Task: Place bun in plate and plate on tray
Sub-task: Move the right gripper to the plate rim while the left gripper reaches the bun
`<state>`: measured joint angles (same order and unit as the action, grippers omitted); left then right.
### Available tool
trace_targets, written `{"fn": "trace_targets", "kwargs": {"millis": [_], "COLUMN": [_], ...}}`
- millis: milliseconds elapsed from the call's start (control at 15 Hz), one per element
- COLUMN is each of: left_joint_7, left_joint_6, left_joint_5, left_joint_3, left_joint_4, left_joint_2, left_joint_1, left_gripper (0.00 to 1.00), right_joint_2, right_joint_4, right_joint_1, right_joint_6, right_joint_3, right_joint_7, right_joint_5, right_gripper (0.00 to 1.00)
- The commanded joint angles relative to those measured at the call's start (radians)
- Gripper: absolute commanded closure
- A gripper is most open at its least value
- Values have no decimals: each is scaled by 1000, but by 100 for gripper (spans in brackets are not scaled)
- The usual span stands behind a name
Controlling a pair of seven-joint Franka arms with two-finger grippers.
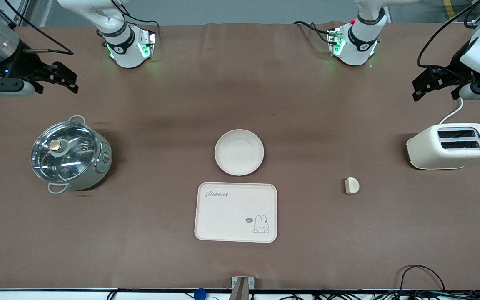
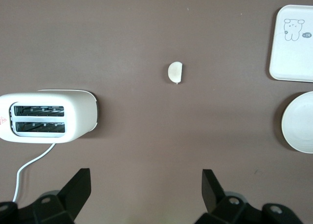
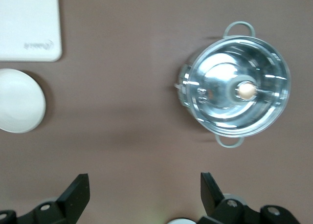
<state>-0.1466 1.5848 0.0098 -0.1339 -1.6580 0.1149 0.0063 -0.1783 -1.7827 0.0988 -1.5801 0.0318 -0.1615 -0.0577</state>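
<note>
The small cream bun (image 1: 351, 185) lies on the brown table toward the left arm's end, nearer the front camera than the toaster; it also shows in the left wrist view (image 2: 175, 72). The round cream plate (image 1: 239, 151) sits empty mid-table, with the "Rabbit" tray (image 1: 236, 211) just nearer the front camera. Plate (image 2: 299, 122) and tray (image 2: 292, 43) show in the left wrist view, and plate (image 3: 19, 100) and tray (image 3: 29, 24) in the right wrist view. My left gripper (image 1: 419, 91) (image 2: 146, 185) is open and empty, up above the toaster. My right gripper (image 1: 70, 81) (image 3: 145, 187) is open and empty, up above the pot.
A cream toaster (image 1: 451, 146) with a white cord stands at the left arm's end. A steel pot with a glass lid (image 1: 70, 153) stands at the right arm's end. Cables lie along the table's front edge.
</note>
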Motion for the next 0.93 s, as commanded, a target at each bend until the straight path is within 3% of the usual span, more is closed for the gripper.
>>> {"fn": "trace_targets", "kwargs": {"millis": [0, 200, 400, 667, 867], "left_joint_7": [-5, -2, -4, -79, -180], "left_joint_6": [-22, -22, -48, -16, 125], "left_joint_5": [22, 29, 52, 45, 49], "left_joint_3": [-7, -7, -9, -18, -44], "left_joint_4": [37, 58, 129, 106, -12], "left_joint_2": [-14, -32, -125, -210, -228], "left_joint_1": [6, 7, -3, -22, -23], "left_gripper": [0, 0, 0, 0, 0], "right_joint_2": [63, 137, 238, 357, 483], "right_joint_4": [-12, -15, -59, -138, -158], "right_joint_1": [27, 41, 114, 251, 335], "right_joint_6": [-66, -141, -331, -569, -743], "right_joint_3": [-6, -4, -6, -4, -6], "right_joint_7": [-29, -101, -156, -279, -354], "right_joint_5": [-27, -78, -128, -129, -129], "right_gripper": [0, 0, 0, 0, 0]}}
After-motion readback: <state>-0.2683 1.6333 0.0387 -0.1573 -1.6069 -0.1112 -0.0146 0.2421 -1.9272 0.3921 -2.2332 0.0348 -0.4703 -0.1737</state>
